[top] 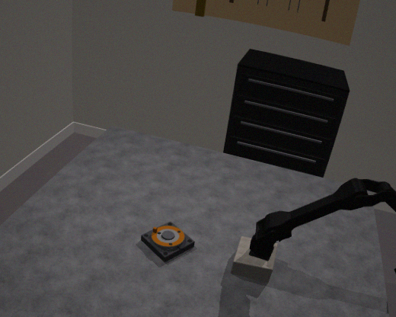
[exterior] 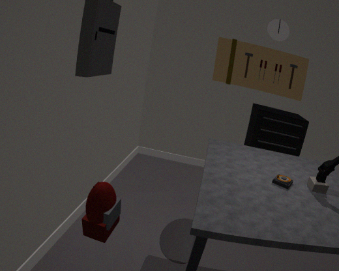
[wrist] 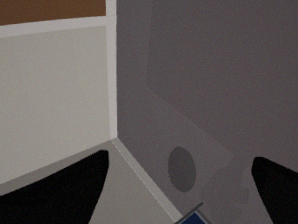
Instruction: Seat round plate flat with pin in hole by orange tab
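From my remote seat, nearest in the top view is the mottled grey table [top: 101,213], a matte stone-like surface. On it sits my arm's black base [top: 262,251], mounted on a pale beige block [top: 250,263] with flat faces and sharp edges; the gripper is off at the right edge of the view. In the wrist view two dark fingers stand wide apart at the frame's lower corners with nothing between them — jaws open, holding nothing. Left of the block and well apart from it is the square dark base [top: 168,242], a flat slab with small holes at its corners. The round plate [top: 168,235] lies on it, an orange ring around a grey disc, with a darker grey post [top: 168,235] at the centre. The orange tab [top: 154,229] sticks up at the plate's upper-left rim. The pin and the hole are too small for me to make out, so I can't tell if the plate is tilted. Farther back, past the table edge, a black boxy drawer cabinet [top: 288,114] with four long silver handles stands against the plain grey wall. Above it — a tan flat tool board [exterior: 259,68] with hammers and screwdrivers hung on it, and a round pale clock [exterior: 278,30]. In the exterior view a glossy red rounded shape on a red box [exterior: 100,212] sits on the floor.
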You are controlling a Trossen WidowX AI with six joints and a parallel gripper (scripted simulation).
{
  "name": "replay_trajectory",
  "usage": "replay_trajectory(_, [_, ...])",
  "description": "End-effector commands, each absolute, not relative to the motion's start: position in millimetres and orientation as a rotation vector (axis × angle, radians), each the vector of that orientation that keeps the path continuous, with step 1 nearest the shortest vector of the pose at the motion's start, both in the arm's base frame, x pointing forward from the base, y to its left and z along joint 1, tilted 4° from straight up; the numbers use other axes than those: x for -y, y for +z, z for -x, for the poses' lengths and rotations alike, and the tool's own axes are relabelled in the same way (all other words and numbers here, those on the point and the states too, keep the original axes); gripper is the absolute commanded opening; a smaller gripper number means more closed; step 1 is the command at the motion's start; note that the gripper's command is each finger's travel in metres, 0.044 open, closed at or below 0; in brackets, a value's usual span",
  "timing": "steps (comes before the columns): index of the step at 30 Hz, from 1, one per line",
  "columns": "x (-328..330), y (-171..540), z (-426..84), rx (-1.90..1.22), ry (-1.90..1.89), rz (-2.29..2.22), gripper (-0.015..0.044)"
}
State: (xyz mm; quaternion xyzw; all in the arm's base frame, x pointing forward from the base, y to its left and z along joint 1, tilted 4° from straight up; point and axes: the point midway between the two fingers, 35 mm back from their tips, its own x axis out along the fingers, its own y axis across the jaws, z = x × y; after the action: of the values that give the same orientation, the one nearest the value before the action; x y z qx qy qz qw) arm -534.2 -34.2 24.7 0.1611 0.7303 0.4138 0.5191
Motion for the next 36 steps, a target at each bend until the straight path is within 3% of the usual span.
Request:
replay_trajectory(1, [39, 25, 534, -1.750, 1.004, -0.372, 0.0374])
replay_trajectory(4, [102, 29, 520, -1.726, 1.158, -0.169, 0.0295])
replay_trajectory(10, [154, 32, 501, -1.694, 1.291, 0.022, 0.0137])
replay_trajectory(15, [239, 36, 457, -1.598, 1.539, 0.333, 0.0006])
replay_trajectory(26, [350, 48, 350, -1.372, 1.910, 0.814, 0.0000])
replay_trajectory(36, [431, 55, 206, -0.969, 2.338, 1.315, 0.0000])
